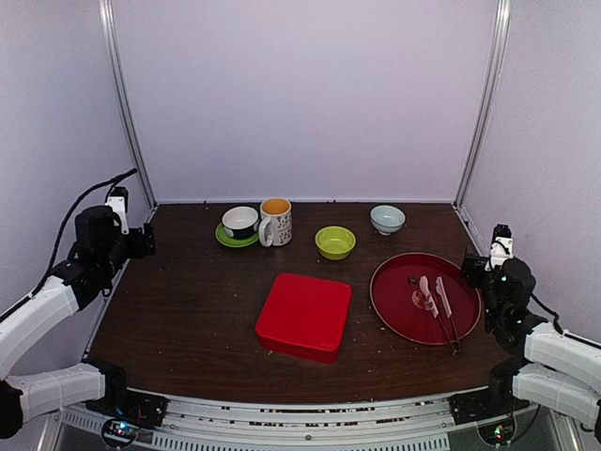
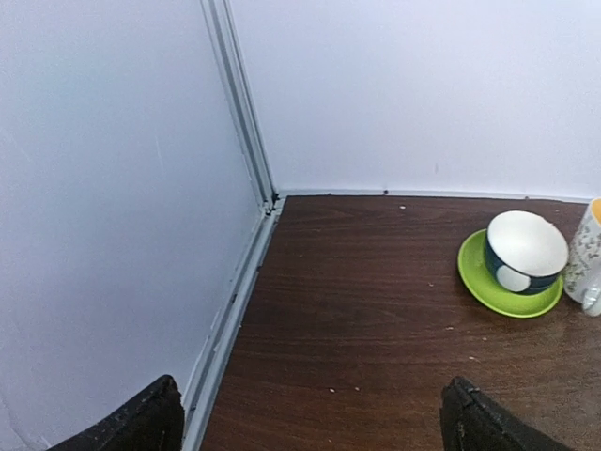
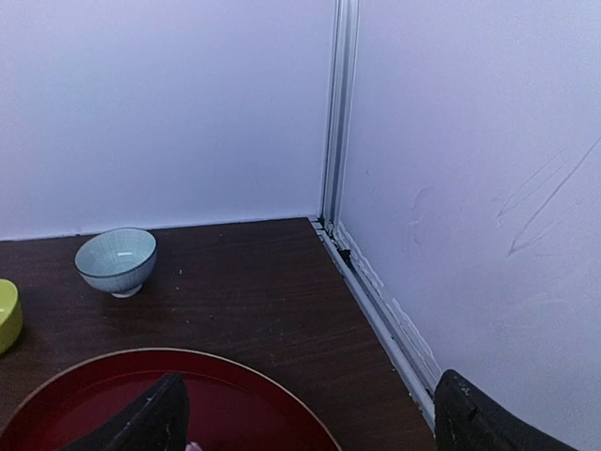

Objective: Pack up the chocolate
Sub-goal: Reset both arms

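Left fingers (image 2: 141, 425): spread wide, nothing between them, moving at the 9 o'clock edge of the tabletop (image 1: 188, 301).
Right fingers (image 3: 155, 420): spread wide, empty, moving at the 3 o'clock edge.
Chocolate: not made out for certain in any view; only a faint speck on the red tray (image 1: 390, 305), too small to name.
Bearing: tray just beside the right fingers, toward 8 o'clock; red box (image 1: 303, 315) mid-tabletop, closed.
Axis: pink-handled utensils (image 1: 441, 301) lying 11 to 5 o'clock on the tray.
Nearer arm: right, by judgement.
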Tool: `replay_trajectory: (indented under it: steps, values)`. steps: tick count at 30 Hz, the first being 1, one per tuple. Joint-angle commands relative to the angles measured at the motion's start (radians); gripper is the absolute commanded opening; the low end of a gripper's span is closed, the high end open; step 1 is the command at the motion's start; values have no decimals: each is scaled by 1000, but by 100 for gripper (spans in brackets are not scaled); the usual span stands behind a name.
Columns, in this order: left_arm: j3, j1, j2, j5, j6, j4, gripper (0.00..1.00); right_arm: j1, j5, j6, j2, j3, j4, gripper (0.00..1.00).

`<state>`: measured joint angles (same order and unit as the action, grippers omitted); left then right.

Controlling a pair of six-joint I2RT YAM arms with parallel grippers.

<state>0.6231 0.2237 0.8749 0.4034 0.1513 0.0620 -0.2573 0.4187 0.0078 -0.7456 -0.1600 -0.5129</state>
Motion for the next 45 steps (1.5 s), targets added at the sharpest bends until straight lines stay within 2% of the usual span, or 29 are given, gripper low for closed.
replay_trajectory:
  steps: [1,4,8,13,18,21,23,28,29,30,31,33,36,40,45]
  values:
    - [-102,-99,66,6,-98,-274,98,37,-74,-127,-95,87,-381,90]
    - [-194,-162,112,-59,-100,-456,98,58,-143,-122,-166,85,-409,90]
    - [-238,-189,198,-111,-128,-596,98,90,-235,-98,-264,75,-479,91]
    - [-237,-198,313,-115,-174,-691,98,133,-256,-77,-344,66,-578,91]
    - [-266,-224,343,-144,-188,-760,98,177,-311,-43,-352,47,-553,91]
    - [-269,-225,357,-156,-204,-797,98,177,-358,-21,-380,58,-616,91]
    - [-270,-225,373,-155,-216,-834,98,178,-397,-28,-432,59,-669,91]
    - [-260,-231,402,-204,-200,-863,96,179,-345,-19,-584,44,-802,92]
    - [-277,-231,423,-225,-197,-934,97,179,-345,-24,-632,35,-844,93]
    - [-302,-232,454,-242,-198,-1025,98,179,-346,-23,-632,20,-825,94]
    - [-311,-233,479,-254,-202,-1059,98,179,-348,-24,-608,-7,-730,95]
    - [-297,-233,511,-279,-212,-1048,98,179,-392,-40,-599,-69,-589,99]
    - [-265,-244,525,-285,-198,-994,97,181,-394,-40,-612,-72,-608,100]
    - [-281,-250,547,-282,-188,-1051,98,181,-298,-4,-615,-93,-572,100]
    - [-289,-252,552,-273,-185,-1070,98,181,-296,-3,-613,-93,-569,100]
